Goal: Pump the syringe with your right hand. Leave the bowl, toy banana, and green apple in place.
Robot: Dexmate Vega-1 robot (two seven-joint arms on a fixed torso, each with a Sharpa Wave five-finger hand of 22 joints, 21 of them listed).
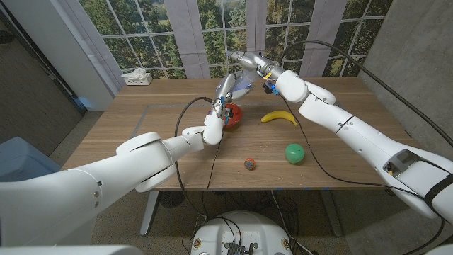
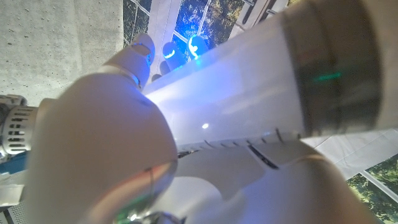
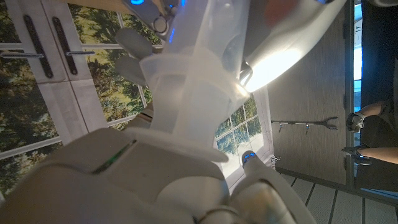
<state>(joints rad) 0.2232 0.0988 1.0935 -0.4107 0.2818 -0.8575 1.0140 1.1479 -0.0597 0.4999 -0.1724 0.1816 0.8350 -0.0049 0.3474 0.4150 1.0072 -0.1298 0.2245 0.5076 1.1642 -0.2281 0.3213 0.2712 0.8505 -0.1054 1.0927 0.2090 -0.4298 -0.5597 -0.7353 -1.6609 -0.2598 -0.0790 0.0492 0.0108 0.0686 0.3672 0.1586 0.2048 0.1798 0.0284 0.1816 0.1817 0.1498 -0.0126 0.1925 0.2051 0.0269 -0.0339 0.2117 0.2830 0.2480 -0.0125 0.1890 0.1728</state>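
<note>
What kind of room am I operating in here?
Likely an indoor lab or test room: a wooden table with toy props such as the toy banana and green apple, a tissue box, and a window backdrop showing trees.

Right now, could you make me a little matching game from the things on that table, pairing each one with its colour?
Things:
1. toy banana
2. apple
3. bowl
4. tissue box

Colours:
A. red
B. white
C. yellow
D. green

Pairs: 1-C, 2-D, 3-A, 4-B
</note>
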